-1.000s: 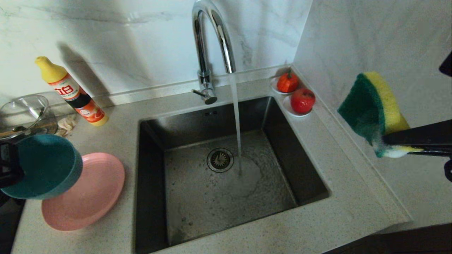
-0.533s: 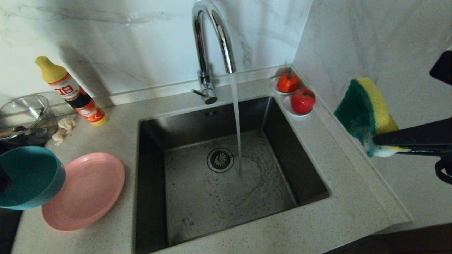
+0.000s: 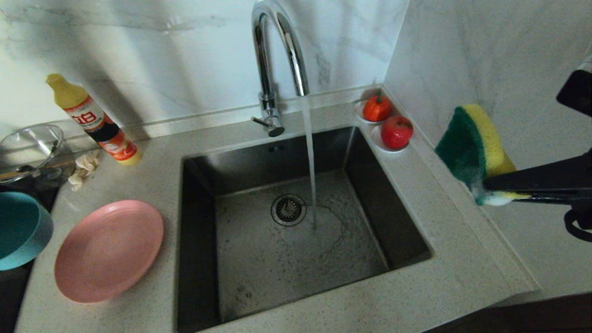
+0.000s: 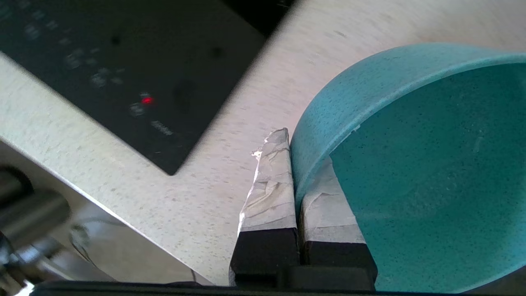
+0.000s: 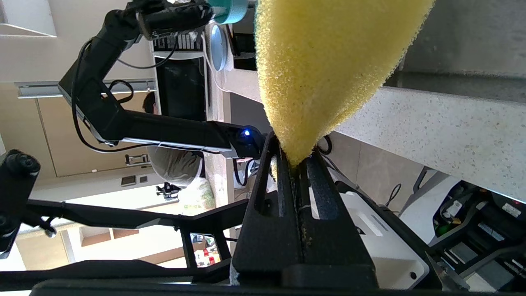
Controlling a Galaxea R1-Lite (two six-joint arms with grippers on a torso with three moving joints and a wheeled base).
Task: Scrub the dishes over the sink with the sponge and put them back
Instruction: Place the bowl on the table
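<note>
A square steel sink [image 3: 300, 222] is set into a pale speckled counter [image 3: 416, 296], and serves as the landmark here. Water runs from a tall chrome tap [image 3: 273, 60] behind the sink and lands just beside the round drain strainer [image 3: 288, 209].

Left of the sink, a pink plate [image 3: 108, 249] lies flat on the counter. Further left of the sink, past the plate, the teal bowl [image 3: 21, 236] hangs at the edge of the head view. The left gripper [image 4: 294, 164] is clamped on the bowl's rim, one taped finger [image 4: 269, 185] outside the wall and the other inside. The bowl is held above the counter, beside a black cooktop [image 4: 123, 61].

Right of the sink, the right gripper [image 5: 298, 162] pinches the lower end of the sponge [image 3: 474, 148], its jaws squeezed almost together on the foam. The sponge stands upright in the air above the counter, green pad facing the sink, yellow foam facing away.

At the sink's far right corner sit two red fruits [image 3: 396, 131] on small white saucers [image 3: 377, 141]. Behind and left of the sink stand a yellow-capped detergent bottle [image 3: 95, 120], a beige cloth scrap [image 3: 83, 166] and a clear glass bowl [image 3: 27, 148].
</note>
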